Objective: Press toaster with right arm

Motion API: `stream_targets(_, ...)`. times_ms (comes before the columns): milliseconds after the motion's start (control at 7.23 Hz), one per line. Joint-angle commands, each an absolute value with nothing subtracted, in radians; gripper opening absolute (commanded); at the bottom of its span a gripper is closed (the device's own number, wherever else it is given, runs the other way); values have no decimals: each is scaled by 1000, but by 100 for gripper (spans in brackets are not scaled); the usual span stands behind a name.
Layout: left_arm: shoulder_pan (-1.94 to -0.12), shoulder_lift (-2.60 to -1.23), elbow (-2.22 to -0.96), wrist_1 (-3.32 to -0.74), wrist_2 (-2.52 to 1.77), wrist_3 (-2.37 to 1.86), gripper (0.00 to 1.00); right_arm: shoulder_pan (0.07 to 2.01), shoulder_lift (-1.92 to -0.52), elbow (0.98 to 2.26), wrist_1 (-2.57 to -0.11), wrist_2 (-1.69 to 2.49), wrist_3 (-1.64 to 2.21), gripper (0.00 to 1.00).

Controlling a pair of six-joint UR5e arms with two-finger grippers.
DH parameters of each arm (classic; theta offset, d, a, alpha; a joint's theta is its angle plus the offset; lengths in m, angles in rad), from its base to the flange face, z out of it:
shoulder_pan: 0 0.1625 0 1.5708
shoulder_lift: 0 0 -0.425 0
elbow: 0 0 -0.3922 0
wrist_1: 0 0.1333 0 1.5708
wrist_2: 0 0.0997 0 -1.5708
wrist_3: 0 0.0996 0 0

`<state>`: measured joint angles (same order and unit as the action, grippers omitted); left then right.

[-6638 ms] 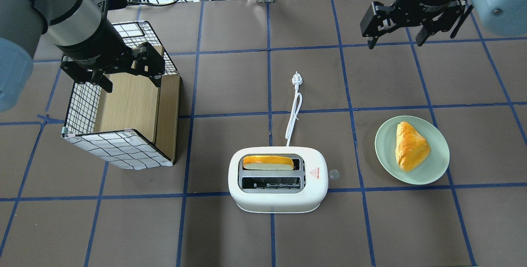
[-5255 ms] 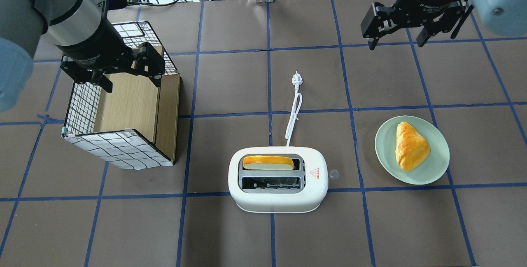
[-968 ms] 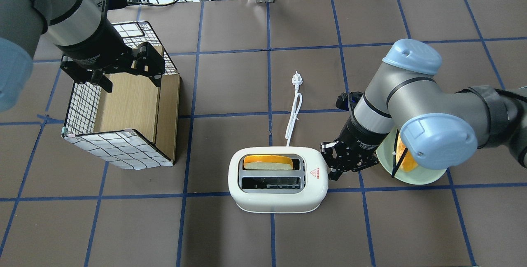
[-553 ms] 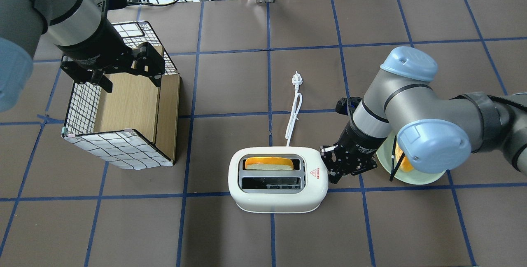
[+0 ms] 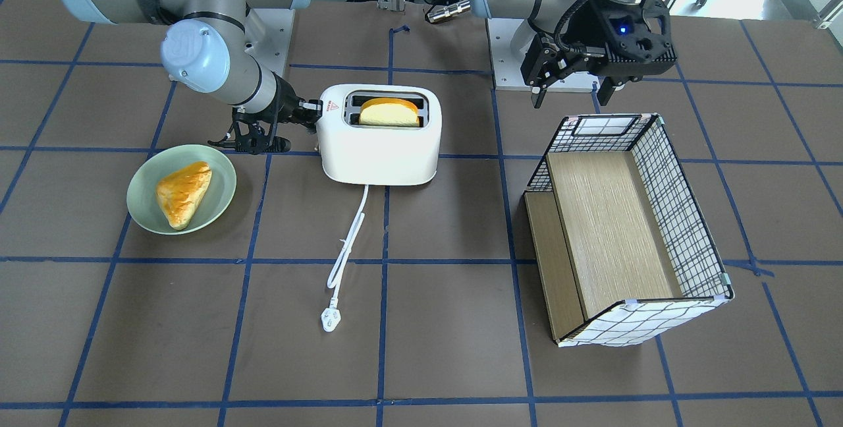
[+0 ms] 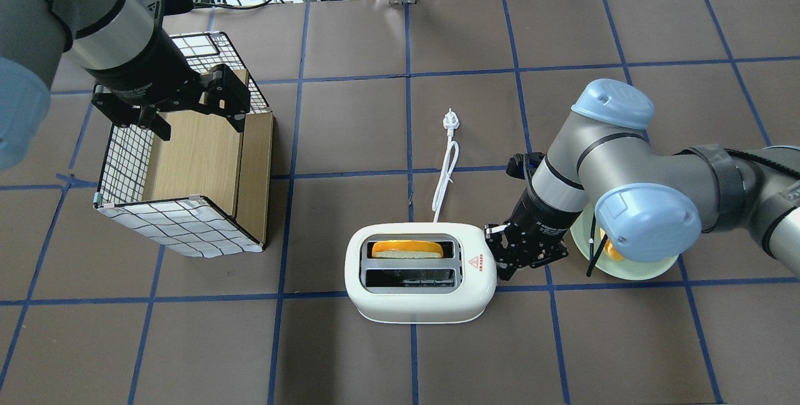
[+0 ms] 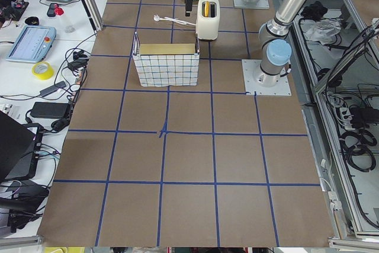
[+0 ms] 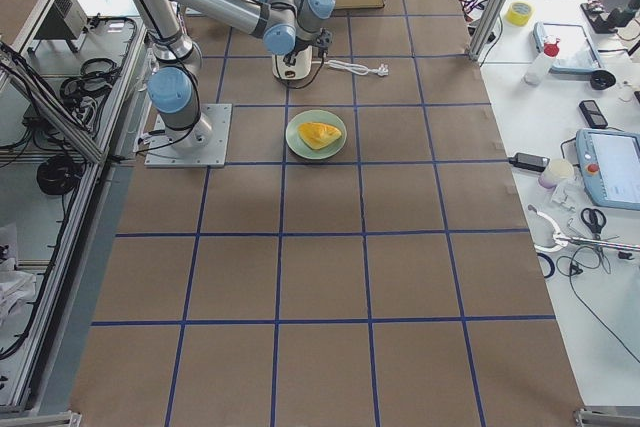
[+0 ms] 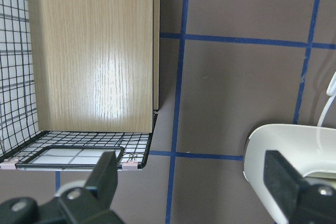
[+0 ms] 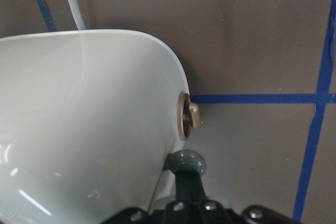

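Observation:
The glossy white toaster (image 6: 419, 295) stands at the table's middle front, with a slice of bread (image 6: 407, 247) in its far slot. It also shows in the front view (image 5: 379, 150). My right gripper (image 6: 500, 262) is shut and sits low against the toaster's right end. In the right wrist view its tip touches the grey lever knob (image 10: 189, 162) below a gold dial (image 10: 185, 116). My left gripper (image 6: 197, 120) is open and empty above the basket's far end.
A wire basket (image 6: 181, 230) with a wooden shelf stands at the left. A green plate (image 5: 141, 216) with a pastry (image 5: 181, 193) lies right of the toaster, partly under my right arm. The white cord and plug (image 6: 450, 120) run away from the toaster.
My right arm came from the far right corner down to the toaster's end. Over the last second it pushed a little further left and the toaster shifted slightly left. The left arm stayed still.

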<state>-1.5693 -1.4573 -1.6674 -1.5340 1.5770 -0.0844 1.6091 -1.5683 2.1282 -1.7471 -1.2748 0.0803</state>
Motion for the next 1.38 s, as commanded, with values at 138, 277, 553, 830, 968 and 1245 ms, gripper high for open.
stream_targets(138, -1569, -1457, -1667, -1534, 1577, -84, 100, 1608, -1554, 2163, -1799, -1275, 78, 0)
stream_targets(277, -1569, -1457, -1667, -1534, 1577, -84, 100, 1608, -1555, 2161, -1799, -1282, 86, 0)
stream_targets(553, -1569, -1457, -1667, -1534, 1577, -84, 100, 1606, -1563, 2097, -1775, -1314, 122, 0)
stream_targets(830, -1569, -1457, -1667, -1534, 1577, -84, 100, 1606, -1565, 2002, -1686, -1316, 150, 0)
stream_targets(968, -1569, -1457, -1667, -1534, 1577, -84, 100, 1606, -1566, 1965, -1652, -1316, 152, 0)
stream_targets(1245, -1569, -1457, -1667, -1534, 1577, -84, 100, 1606, -1589, 1899, -1618, -1362, 152, 6)
